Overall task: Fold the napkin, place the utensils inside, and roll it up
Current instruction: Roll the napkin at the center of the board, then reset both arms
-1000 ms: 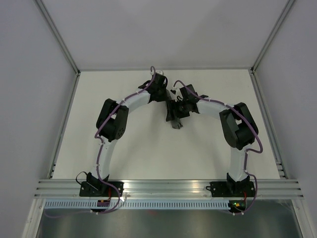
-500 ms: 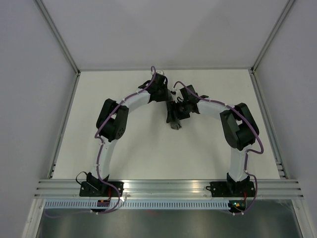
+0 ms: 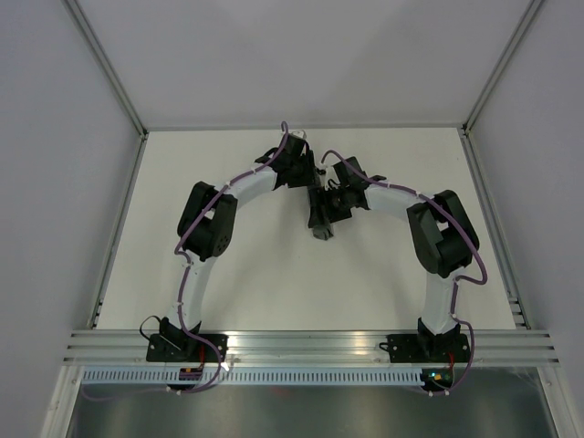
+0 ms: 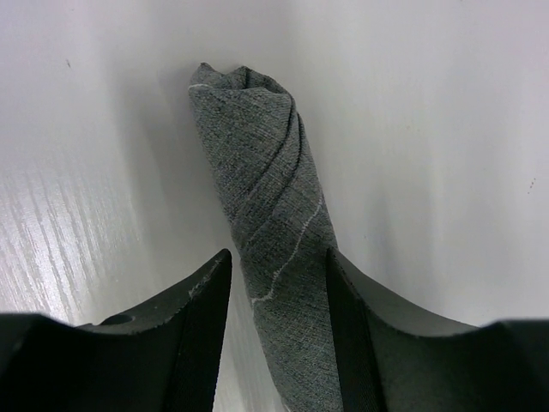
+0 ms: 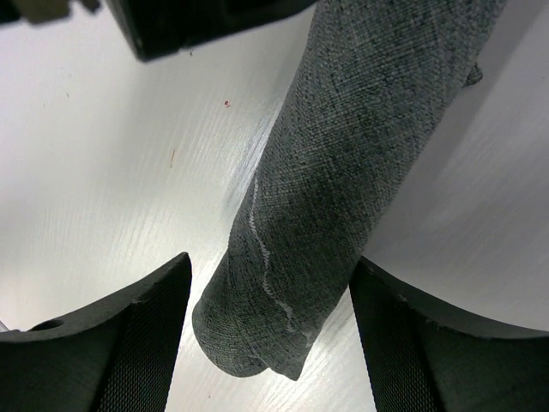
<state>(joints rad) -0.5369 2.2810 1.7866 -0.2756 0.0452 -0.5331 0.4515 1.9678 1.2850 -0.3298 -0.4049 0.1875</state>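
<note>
Status: napkin [image 4: 270,197] is rolled into a tight tube, lying flat on the white tabletop [image 4: 429,129], roughly centre and toward the far half in the top view. Both arms bend inward and meet over it, so most of the roll is covered from above; only its near end pokes out below the wrists.

Left gripper [image 4: 279,257]: jaws part-way apart, straddling the roll near one end. The right-side finger [image 4: 352,326] looks to be touching the cloth, and a thin sliver of tabletop shows between the roll and the other finger. So it sits loosely around the roll, with no visible squeeze. The far end of the roll shows spiral layers, tapering slightly.

Right gripper [image 5: 270,264]: jaws wide, straddling the other end of the roll. There is a clear gap on one side, and the cloth sits just beside the other finger (contact can't be confirmed from this angle). It grips nothing.

The pale hem stitch [image 5: 266,257] runs along the outside of the roll and is visible in both wrist views. The roll lies slightly diagonal between the two grippers. The left gripper's dark body is at the top edge of the right wrist view, close by.
</note>
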